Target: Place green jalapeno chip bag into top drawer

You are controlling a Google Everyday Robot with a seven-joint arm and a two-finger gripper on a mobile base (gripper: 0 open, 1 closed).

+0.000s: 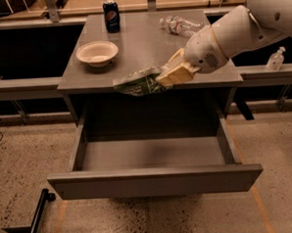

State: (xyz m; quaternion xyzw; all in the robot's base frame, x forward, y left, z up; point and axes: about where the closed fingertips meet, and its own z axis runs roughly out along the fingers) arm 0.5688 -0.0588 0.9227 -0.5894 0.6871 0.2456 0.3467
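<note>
Green and crinkled, the bag (137,84) hangs in the air at the front edge of the worktop (147,45), about the middle of that edge. It lies roughly flat, with its left end free. Its right end is pinched in the gripper (161,80), whose 2 tan fingers (173,74) are clamped on it. The white arm reaches in from over the right edge. Below the bag the drawer (154,182) stands pulled out, and the bag is above it, not inside and not touching it. A pale bowl (97,53) sits on the worktop near the left edge. A dark can (111,16) stands upright at the back left corner, and a clear bottle (180,25) lies on its side toward the back right corner.
</note>
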